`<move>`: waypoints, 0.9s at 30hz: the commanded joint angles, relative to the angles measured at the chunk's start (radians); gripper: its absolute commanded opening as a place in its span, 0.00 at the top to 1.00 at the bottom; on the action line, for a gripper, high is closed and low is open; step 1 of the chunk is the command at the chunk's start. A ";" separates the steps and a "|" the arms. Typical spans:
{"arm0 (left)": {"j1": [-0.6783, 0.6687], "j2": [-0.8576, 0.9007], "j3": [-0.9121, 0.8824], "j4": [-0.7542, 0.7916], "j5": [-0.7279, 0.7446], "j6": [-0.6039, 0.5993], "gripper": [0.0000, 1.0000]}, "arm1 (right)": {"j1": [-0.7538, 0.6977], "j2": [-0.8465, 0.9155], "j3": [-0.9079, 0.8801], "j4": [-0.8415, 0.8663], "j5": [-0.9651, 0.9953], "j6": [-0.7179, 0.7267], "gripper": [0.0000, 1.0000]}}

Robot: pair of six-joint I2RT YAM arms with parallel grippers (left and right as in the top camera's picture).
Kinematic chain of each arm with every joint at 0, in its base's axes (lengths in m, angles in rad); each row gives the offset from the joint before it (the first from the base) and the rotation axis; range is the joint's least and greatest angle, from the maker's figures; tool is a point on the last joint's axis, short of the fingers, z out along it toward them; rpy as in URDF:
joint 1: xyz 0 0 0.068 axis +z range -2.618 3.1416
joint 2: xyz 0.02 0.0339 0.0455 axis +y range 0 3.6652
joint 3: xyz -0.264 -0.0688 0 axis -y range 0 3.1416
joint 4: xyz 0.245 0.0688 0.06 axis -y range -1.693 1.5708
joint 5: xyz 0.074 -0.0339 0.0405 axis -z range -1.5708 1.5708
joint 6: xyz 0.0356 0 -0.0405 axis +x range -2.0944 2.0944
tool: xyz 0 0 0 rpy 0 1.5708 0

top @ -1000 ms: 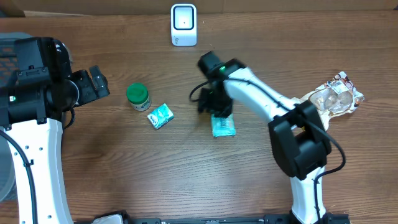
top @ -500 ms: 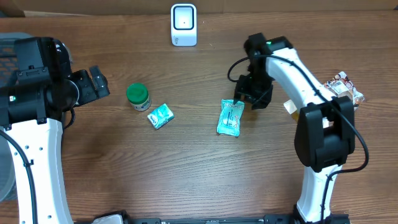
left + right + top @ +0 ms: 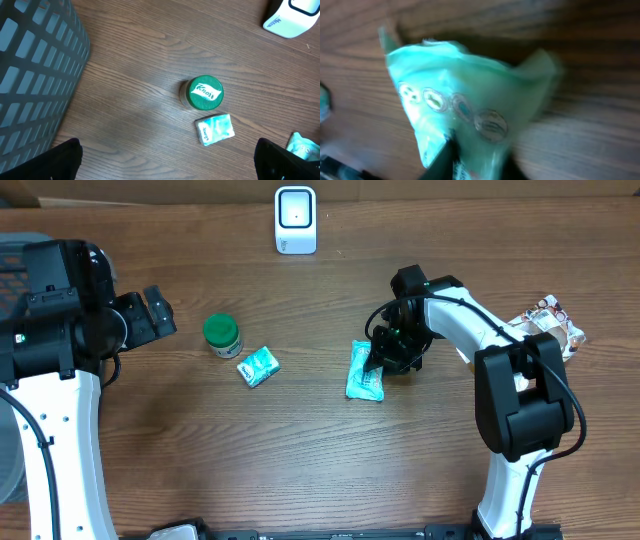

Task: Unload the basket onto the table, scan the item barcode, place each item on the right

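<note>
Right wrist view: blurred teal packet (image 3: 470, 115), lower end cut off.

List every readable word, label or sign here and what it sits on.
"Knorr": white script on the green lid of the small jar.
Small teal packet: print too small.
Crumpled teal plastic pouch: round symbols, blurred.
White barcode scanner: grey mark, unreadable.

Wooden table (image 3: 200, 450), white scanner (image 3: 295, 220), green-lidded jar (image 3: 222, 333), small teal packet (image 3: 258, 366), teal pouch (image 3: 361, 379), clear wrapper (image 3: 541, 335)
</note>
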 commanded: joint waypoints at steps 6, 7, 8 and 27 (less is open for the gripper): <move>0.005 -0.018 0.006 0.001 -0.013 0.023 0.00 | -0.005 -0.029 0.017 0.009 0.040 -0.010 0.96; 0.005 -0.018 0.006 0.001 -0.013 0.023 0.00 | -0.005 -0.040 0.033 -0.002 0.049 -0.010 0.96; 0.005 -0.018 0.006 0.001 -0.013 0.023 0.00 | -0.004 -0.056 0.056 -0.018 0.069 -0.013 0.96; 0.005 -0.018 0.006 0.001 -0.013 0.023 0.01 | 0.405 0.091 0.280 -0.275 1.334 0.052 0.96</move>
